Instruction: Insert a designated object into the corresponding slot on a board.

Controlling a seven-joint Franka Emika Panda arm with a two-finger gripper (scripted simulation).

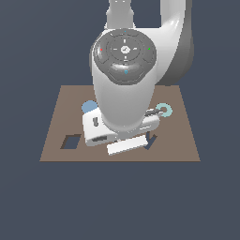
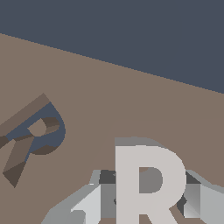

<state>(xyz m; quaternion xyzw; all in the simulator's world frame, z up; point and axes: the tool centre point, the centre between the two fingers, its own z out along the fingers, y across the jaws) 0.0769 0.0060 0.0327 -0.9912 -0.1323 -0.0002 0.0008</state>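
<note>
R piece: the pale off-white letter R (image 2: 146, 183) stands out clearly in the wrist view, flat face toward the camera, sitting between the two grey fingers (image 2: 89, 205) of the gripper (image 2: 144, 199). It appears raised off the brown surface, though the wrist view alone does not settle how high. In the exterior view the arm hides it.

Gripper: the fingers press in on the R piece from either side, so the tool is closed around it; one finger shows on each flank of the letter, both partly cut by the picture's edge.

Slot: the dark navy R-shaped cutout (image 2: 41, 133) lies in the board, apart from the held piece and turned at an angle to it, with a small brown island left in the loop of the letter. In the exterior view a dark notch (image 1: 151, 141) shows just beside the arm's hand, probably part of this cutout, but too much is covered to be sure.

Board: the flat brown board (image 1: 183, 140) lies on a dark blue-grey ground; the hand hangs over its middle.

Diamond cutout: a dark four-sided opening (image 1: 71, 141) sits near the board's edge at the exterior view's left, well apart from the gripper.

Light-blue disc: a pale blue round piece (image 1: 87, 107) peeks out beside the arm at the exterior view's left.

Teal ring shape: a pale teal rounded piece (image 1: 164, 110) lies at the exterior view's right, almost wholly in view, only its left edge touched by the gripper's tip.

Arm: the white Panda arm (image 1: 124, 84) fills the centre of the exterior view, its grey joint cap facing the camera.
</note>
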